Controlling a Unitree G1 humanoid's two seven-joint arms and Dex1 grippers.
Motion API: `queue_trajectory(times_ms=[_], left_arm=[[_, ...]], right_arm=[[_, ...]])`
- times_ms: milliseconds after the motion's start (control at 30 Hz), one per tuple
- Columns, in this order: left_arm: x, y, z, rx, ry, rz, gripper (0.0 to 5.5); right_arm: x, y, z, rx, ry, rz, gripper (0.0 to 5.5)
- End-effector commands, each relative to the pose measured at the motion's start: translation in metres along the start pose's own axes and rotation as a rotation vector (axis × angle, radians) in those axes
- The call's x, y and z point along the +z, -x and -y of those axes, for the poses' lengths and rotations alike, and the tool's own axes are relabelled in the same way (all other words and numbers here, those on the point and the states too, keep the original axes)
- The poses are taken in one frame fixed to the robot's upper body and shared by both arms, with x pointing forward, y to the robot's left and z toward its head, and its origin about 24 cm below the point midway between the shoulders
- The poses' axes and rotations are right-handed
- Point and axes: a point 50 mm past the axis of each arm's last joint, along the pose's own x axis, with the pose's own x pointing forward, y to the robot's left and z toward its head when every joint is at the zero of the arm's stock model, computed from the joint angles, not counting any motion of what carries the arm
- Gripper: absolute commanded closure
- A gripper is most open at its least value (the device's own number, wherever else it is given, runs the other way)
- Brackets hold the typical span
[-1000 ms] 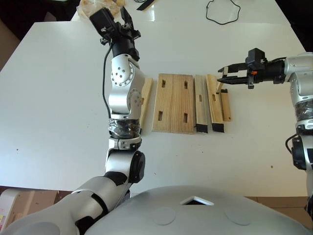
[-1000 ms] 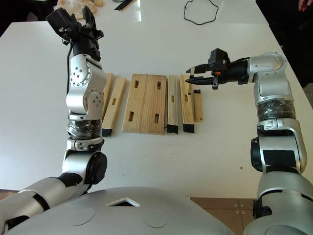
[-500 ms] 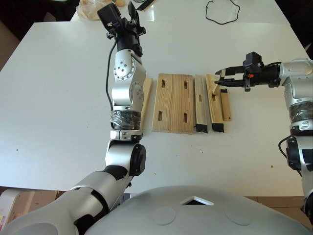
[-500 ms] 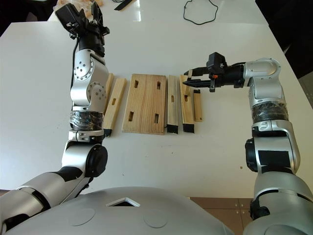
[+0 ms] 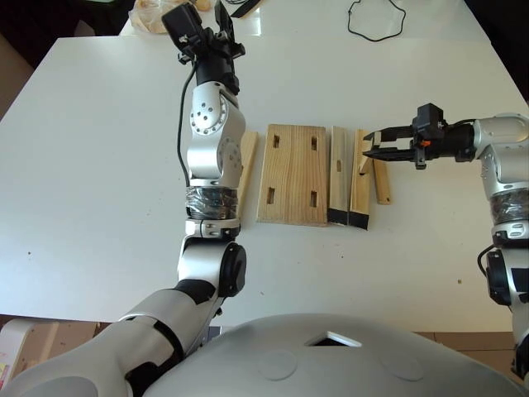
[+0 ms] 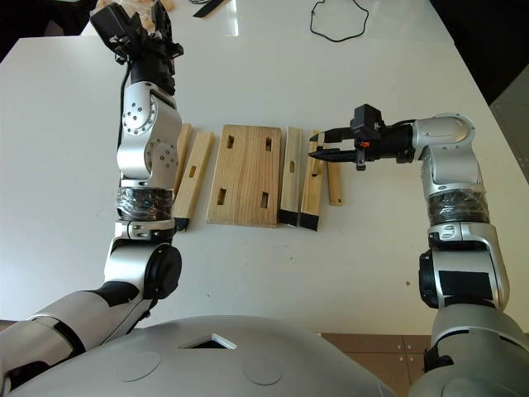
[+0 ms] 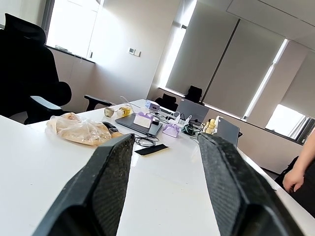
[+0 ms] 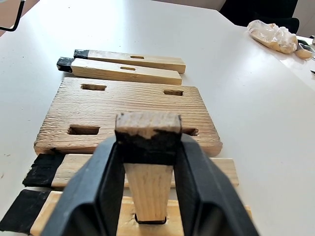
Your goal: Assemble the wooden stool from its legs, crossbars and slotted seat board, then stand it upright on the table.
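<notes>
Wood lies in a row on the white table [image 5: 99, 165]: we count one slotted seat board [image 5: 292, 174], four legs and two crossbars. The board lies flat in the middle, and all four of its slots are bare. Two legs [image 8: 130, 57] [image 8: 123, 72] lie side by side on the board's left, partly behind the left arm. The other two [image 5: 340, 178] [image 5: 360, 178] lie on its right, touching at their black-tipped near ends. Each leg we can see clearly has one slot. The only filled slot is in the rightmost leg, where the lower end of a crossbar [image 8: 147, 162] sits, standing up out of it. The right gripper [image 5: 368, 143] reaches in from the right, its jaws pinching that crossbar near its top. The second crossbar [image 5: 381, 182] lies flat just right of that leg. The left gripper [image 7: 166, 147] is raised over the far side of the table, well apart from the parts, its jaws spread with nothing between them. A clear bag [image 5: 157, 12] and a black cable [image 5: 376, 16] lie at the far end.
</notes>
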Motion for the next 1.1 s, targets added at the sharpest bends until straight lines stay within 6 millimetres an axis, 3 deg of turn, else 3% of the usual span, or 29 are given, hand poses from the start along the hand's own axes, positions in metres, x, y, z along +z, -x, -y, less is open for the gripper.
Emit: queue_trajectory(times_ms=[33,233,500,800,1100], left_arm=[[0.001,-0.003,-0.003,-0.008,-0.014,-0.013,3.14],[0.001,-0.003,-0.007,-0.020,-0.031,-0.026,3.14],[0.006,-0.004,-0.016,-0.001,-0.040,-0.025,3.14],[0.006,-0.006,-0.016,-0.013,-0.036,-0.034,3.14],[0.007,-0.006,-0.018,-0.010,-0.039,-0.035,3.14]], right_arm=[[-0.016,0.003,-0.005,-0.062,-0.099,0.000,4.19],[-0.054,-0.003,-0.028,-0.130,-0.208,-0.020,4.19],[-0.071,-0.014,-0.041,-0.146,-0.245,-0.046,4.19],[-0.075,-0.015,-0.035,-0.198,-0.282,-0.047,4.19],[-0.065,-0.012,-0.025,-0.278,-0.358,0.060,4.19]])
